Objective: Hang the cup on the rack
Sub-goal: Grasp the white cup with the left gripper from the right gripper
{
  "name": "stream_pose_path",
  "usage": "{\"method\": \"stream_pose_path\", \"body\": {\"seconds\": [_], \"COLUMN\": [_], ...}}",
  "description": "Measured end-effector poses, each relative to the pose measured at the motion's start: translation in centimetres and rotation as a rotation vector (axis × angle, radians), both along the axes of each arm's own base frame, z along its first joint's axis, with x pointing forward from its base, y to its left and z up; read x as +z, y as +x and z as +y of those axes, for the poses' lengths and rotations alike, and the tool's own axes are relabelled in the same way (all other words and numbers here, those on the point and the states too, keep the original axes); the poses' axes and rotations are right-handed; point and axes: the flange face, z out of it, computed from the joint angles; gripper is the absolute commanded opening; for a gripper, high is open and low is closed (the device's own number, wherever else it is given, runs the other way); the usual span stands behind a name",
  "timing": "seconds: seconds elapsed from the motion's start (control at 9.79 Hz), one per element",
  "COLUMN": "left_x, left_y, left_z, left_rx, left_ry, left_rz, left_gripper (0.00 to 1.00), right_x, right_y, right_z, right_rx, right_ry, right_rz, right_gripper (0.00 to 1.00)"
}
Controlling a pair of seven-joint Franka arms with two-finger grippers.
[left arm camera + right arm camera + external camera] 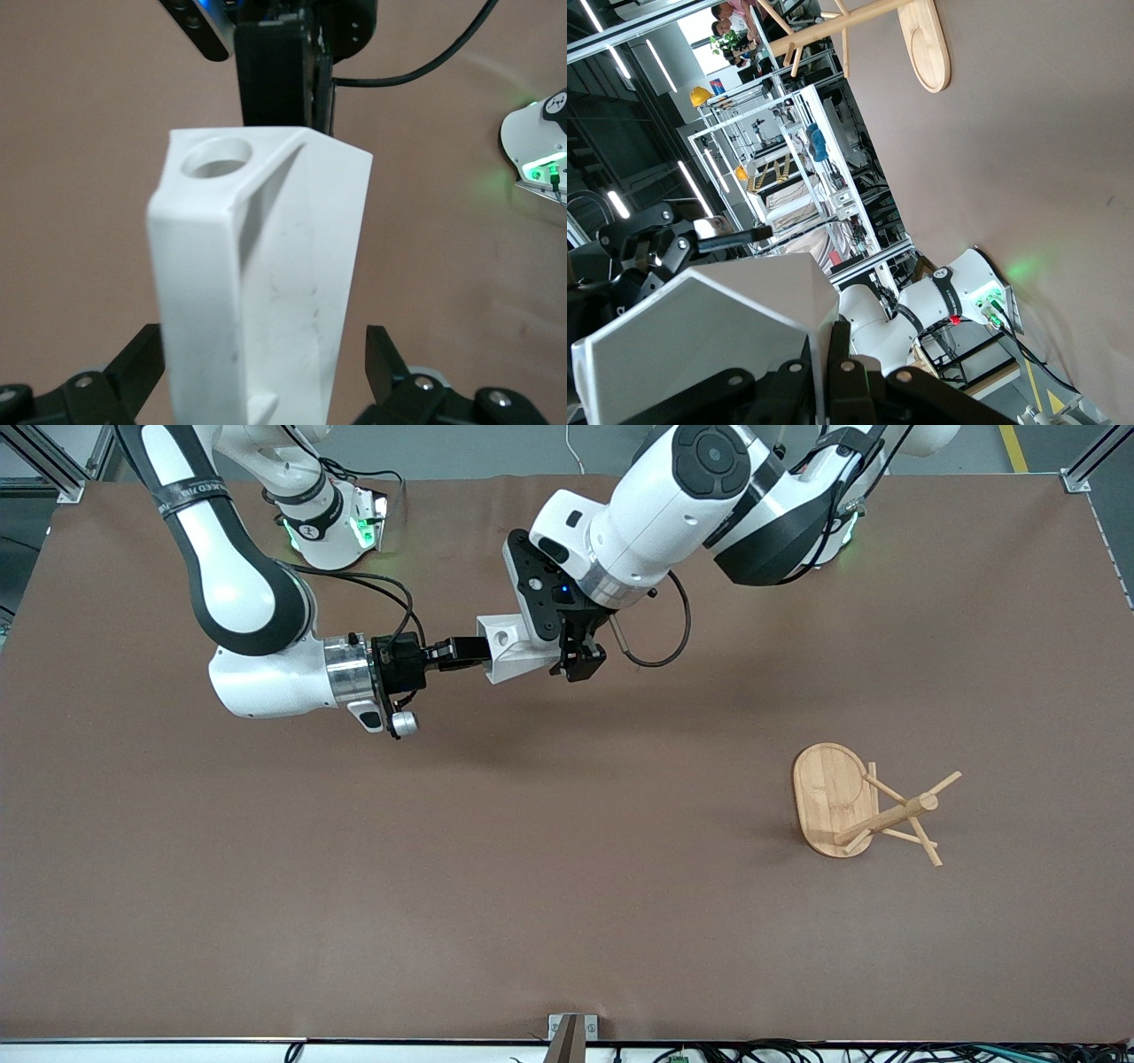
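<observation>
**Cup held in the air between both grippers, rack well apart**

The cup (509, 648) lies on its side above the table, its long axis running from one gripper to the other. The right gripper (462, 652) is closed on one end. The left gripper (578, 662) has its jaws wide, one on each side of the cup, not yet pressing. The rack (864, 806) stands toward the left arm's end, so the left arm is nearer to it.

white faceted cup (512, 651) aloft (sideways); bamboo rack (842, 802) upright on table

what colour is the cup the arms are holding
White, matte; the cup shows best in the left wrist view.
</observation>
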Motion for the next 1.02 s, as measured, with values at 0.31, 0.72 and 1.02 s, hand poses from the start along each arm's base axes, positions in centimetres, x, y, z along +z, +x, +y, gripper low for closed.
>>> {"method": "stream_pose_path", "body": {"seconds": [0.31,0.72,1.02], "left_x": [-0.4,-0.6,-1.7], "left_y": [0.2,0.3,0.3], "left_z": [0.2,0.2,0.2], "left_rx": [-0.007,-0.009,-0.012], "left_ry": [0.007,0.010,0.032], "left_rz": [0.003,0.006,0.014], "left_gripper": [0.16,0.01,0.01], "right_x": [-0.4,-0.5,-0.1], "right_y": [-0.2,-0.3,-0.3], "right_z": [0.3,0.3,0.3], "right_rx": [-0.004,-0.005,-0.007], "right_ry": [-0.007,-0.009,-0.007], "right_rz": [-0.002,-0.003,-0.008], "right_gripper": [0.01,0.78,1.00]}}
